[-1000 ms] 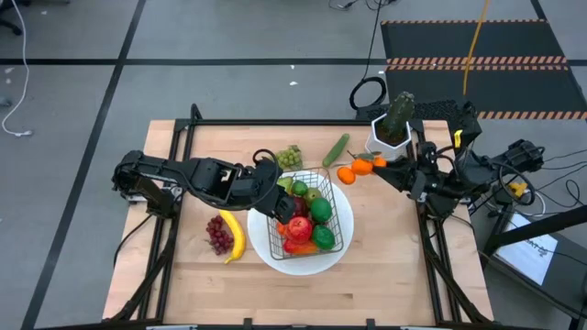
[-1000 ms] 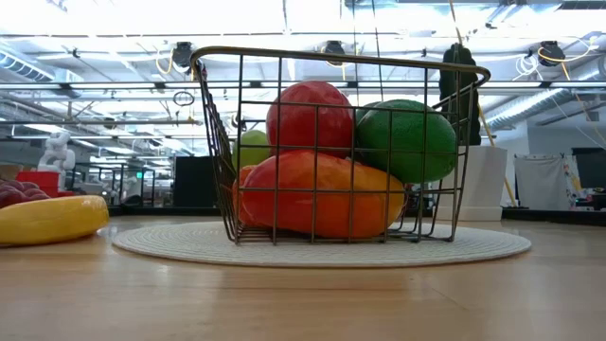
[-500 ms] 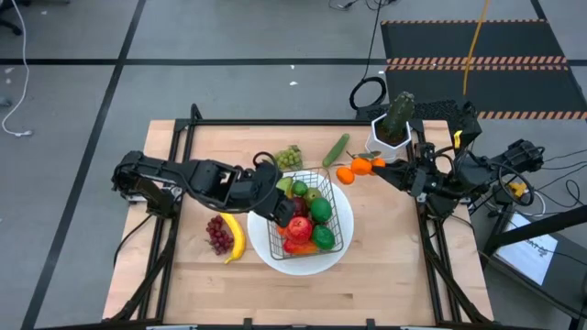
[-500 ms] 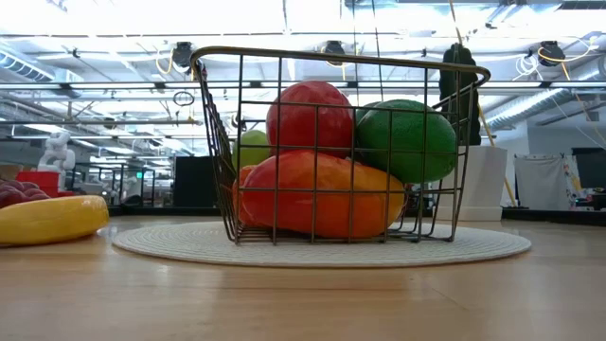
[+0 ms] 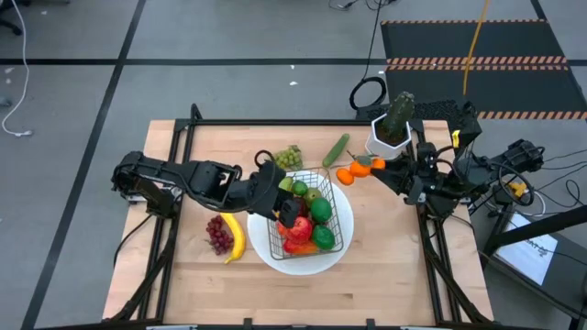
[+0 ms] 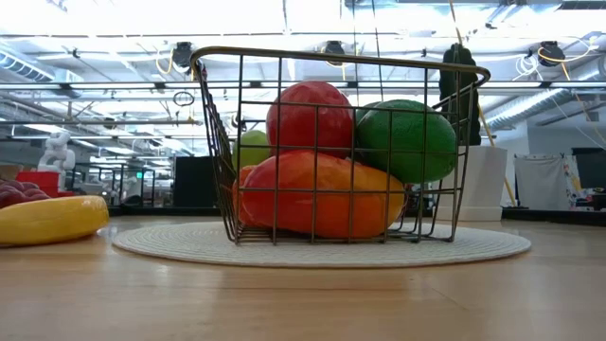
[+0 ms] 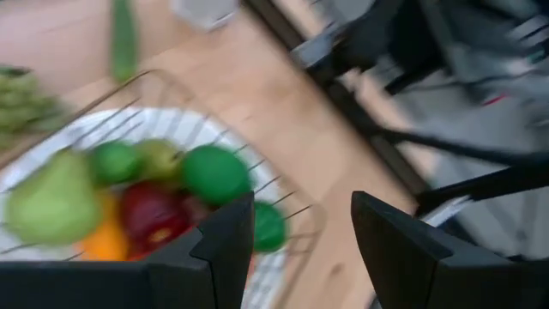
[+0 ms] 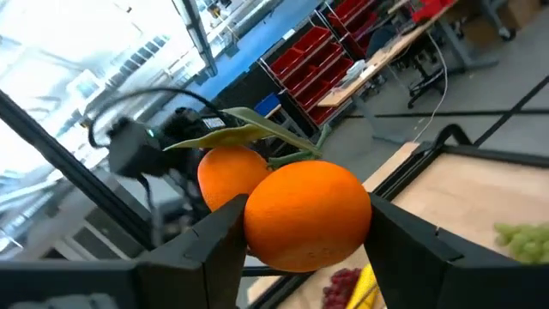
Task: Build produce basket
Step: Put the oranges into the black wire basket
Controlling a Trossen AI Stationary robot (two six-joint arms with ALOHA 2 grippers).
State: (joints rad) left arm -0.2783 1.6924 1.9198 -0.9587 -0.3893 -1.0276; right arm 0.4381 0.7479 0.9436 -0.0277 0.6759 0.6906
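From above, the basket sits on the white plate, already heaped with fruit; the left claw hangs over its left side, and a careless descent could clip the wire and tip it. At tabletop height, the basket stands level, packed full. The left wrist view shows its fingers parted and empty. In the right wrist view, the right claw clamps the tangerines, which could roll off the heap.
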